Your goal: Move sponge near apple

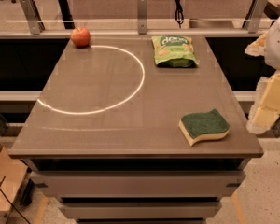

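Off the right edge of the surface (98, 134), the tool (269, 101) hung level with the near corner, clear of the top; it was wide open; sponge (204, 126) lay nearest it, flat at the near-right corner, green scouring side up, untouched; snack bag (174, 51) sat at the far right; apple (80, 36) stood at the far-left corner, well apart from the sponge. Sponge judged light, soft, compressible, not fragile; best pinched from above across its narrow waist, foam sides yielding for grip.
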Motion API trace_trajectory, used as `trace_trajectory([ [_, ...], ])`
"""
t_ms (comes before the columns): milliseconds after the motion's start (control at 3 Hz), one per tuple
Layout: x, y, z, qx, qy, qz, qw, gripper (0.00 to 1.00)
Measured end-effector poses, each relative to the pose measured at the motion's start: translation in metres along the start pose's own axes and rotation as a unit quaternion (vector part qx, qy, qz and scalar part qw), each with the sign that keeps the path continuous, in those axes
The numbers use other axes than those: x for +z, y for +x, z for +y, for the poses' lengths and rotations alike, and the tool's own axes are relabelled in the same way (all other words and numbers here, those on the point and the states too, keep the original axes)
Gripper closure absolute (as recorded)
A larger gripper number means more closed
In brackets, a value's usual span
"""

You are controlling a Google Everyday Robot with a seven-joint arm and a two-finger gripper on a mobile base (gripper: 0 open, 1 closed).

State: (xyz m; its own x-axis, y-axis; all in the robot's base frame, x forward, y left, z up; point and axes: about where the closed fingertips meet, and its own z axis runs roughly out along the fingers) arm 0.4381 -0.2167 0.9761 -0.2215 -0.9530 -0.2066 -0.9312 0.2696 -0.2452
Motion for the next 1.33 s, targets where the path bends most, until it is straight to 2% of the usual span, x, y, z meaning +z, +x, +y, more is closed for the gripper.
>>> trace_trajectory([
  [333, 0.0, 0.0, 0.0, 0.0, 0.0, 0.0, 1.0, 0.0],
  [667, 0.003, -0.004, -0.004, 0.001, 0.008, -0.041, 0.9991, 0.0],
  [1000, 0.019, -0.008, -0.009, 0.009, 0.001, -0.104, 0.9945, 0.0],
  [1333, 0.047, -0.013, -0.015, 0.021, -0.032, -0.142, 0.9891, 0.0],
])
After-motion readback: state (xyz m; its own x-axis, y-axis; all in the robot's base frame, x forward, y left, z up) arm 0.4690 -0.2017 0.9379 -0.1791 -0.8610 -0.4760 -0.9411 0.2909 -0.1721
